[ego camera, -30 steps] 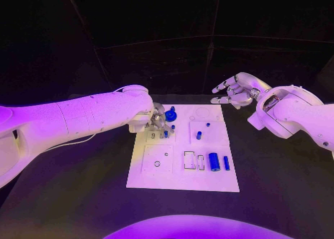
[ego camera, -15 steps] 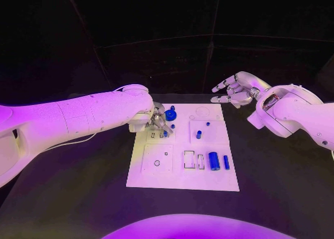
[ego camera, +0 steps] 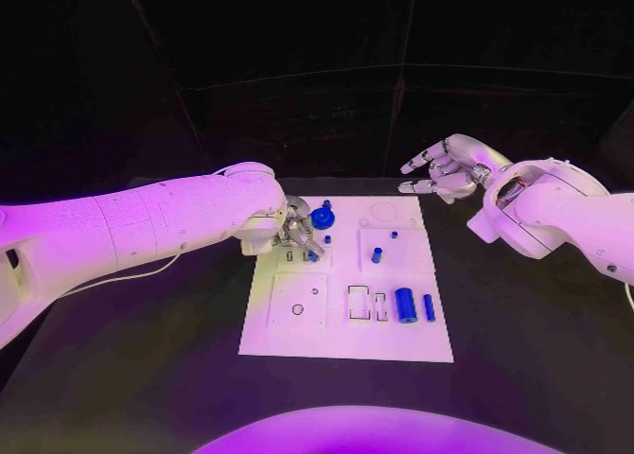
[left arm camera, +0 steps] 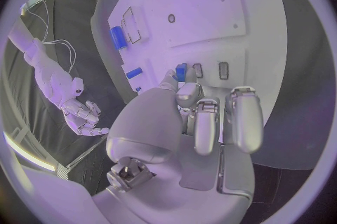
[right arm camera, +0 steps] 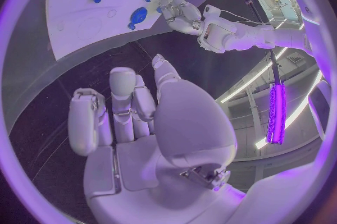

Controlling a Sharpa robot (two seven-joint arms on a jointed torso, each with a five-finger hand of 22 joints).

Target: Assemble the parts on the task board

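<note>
The board (ego camera: 347, 326) is seen lying flat in the middle of the black table (ego camera: 536, 359), its long side running near to far.

The left hand (ego camera: 297, 232) is held over the board's far left part. In the left wrist view its fingers (left arm camera: 242, 117) are curled down toward the board, and a small blue peg (left arm camera: 180, 72) is seen at the tips of thumb and finger, beside two small slots (left arm camera: 223, 70). The peg appears to be pinched by this hand, though the contact is partly hidden by the fingers. In the head view the same peg (ego camera: 313, 254) is seen just below the fingers, on the board's left half.

A blue round part (ego camera: 323, 218) is seen at the far edge of the board, just right of the left hand. Two smaller blue pegs (ego camera: 378, 254) stand toward the board's middle right. Nearer, a thick blue cylinder (ego camera: 406, 305) and a slimmer blue one (ego camera: 429, 307) lie side by side, to the right of two rectangular cutouts (ego camera: 360, 303). A small round hole (ego camera: 298, 309) is seen on the left half.

The right hand (ego camera: 447, 170) is held above the table beyond the board's far right corner, well apart from every part. Its fingers are loosely curled and nothing is held in them.
</note>
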